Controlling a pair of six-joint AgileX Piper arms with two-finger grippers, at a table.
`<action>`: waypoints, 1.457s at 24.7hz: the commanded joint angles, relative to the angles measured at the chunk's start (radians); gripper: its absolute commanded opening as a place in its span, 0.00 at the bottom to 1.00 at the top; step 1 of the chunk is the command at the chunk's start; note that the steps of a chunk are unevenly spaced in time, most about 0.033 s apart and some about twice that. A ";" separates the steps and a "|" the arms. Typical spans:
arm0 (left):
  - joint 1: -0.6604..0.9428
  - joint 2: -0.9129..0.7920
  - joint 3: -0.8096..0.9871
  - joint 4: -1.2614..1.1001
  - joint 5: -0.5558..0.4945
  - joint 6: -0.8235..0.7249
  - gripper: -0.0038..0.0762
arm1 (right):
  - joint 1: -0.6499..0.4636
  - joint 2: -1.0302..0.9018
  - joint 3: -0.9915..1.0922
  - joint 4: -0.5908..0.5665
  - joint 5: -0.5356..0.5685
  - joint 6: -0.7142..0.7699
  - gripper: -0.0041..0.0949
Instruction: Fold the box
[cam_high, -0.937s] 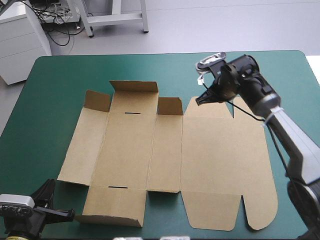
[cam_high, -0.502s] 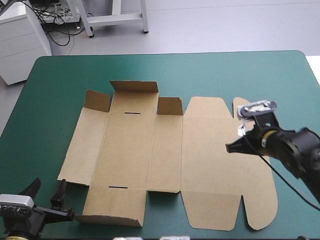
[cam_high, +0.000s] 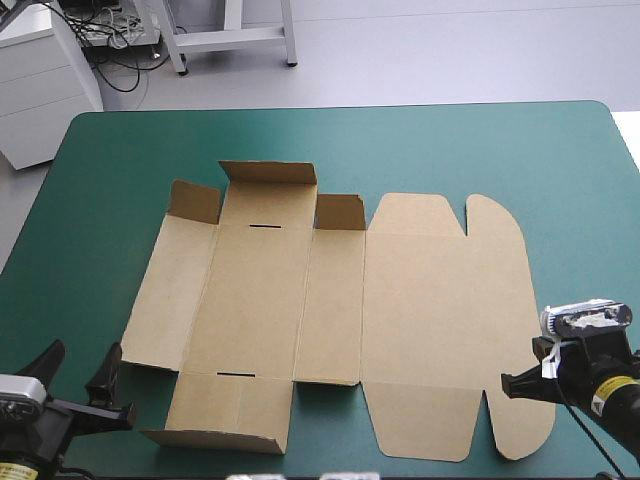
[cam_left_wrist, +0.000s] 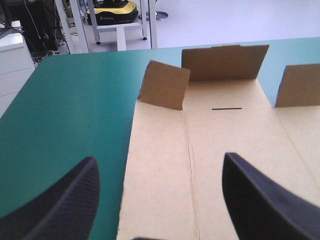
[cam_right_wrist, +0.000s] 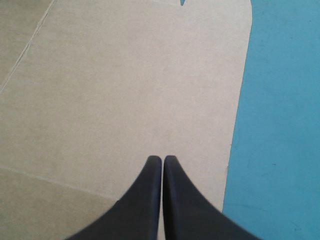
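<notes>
Currently the box (cam_high: 340, 320), a cut sheet of brown board, lies spread flat across the middle of the table's teal-green cover (cam_high: 500, 150). Along the far edge of its left half, three short brown board flaps (cam_high: 268, 172) stand raised; the remaining panels lie flat. A thin dark slit (cam_high: 266, 228) marks the panel just below the middle flap.

Left gripper (cam_high: 84, 350): positioned at the table's near-left corner, just beside the near-left corner of the box. Its black fingers are spread wide apart and grip nothing. In the left wrist view, the left gripper (cam_left_wrist: 159, 158) faces along the box (cam_left_wrist: 225, 130) toward the raised flaps, with one finger over the cover and the other over the board.

Right gripper (cam_high: 507, 383): positioned over the near-right part of the box, close to its right edge. Its fingers are pressed together into one point, with nothing between them. In the right wrist view, the right gripper (cam_right_wrist: 162, 159) sits above bare board (cam_right_wrist: 125, 75), with the cover (cam_right_wrist: 280, 100) alongside. It does not touch the board.
</notes>
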 joint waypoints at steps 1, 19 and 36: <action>-0.008 0.141 -0.139 -0.008 -0.078 -0.004 0.67 | -0.006 -0.009 -0.021 -0.028 -0.019 0.000 0.04; 0.130 1.090 -0.632 -0.050 0.409 0.055 0.67 | -0.006 -0.014 -0.021 -0.029 0.080 -0.001 0.04; 0.278 1.510 -0.600 -0.293 0.551 0.270 0.67 | -0.006 -0.014 -0.021 -0.047 0.067 -0.008 0.04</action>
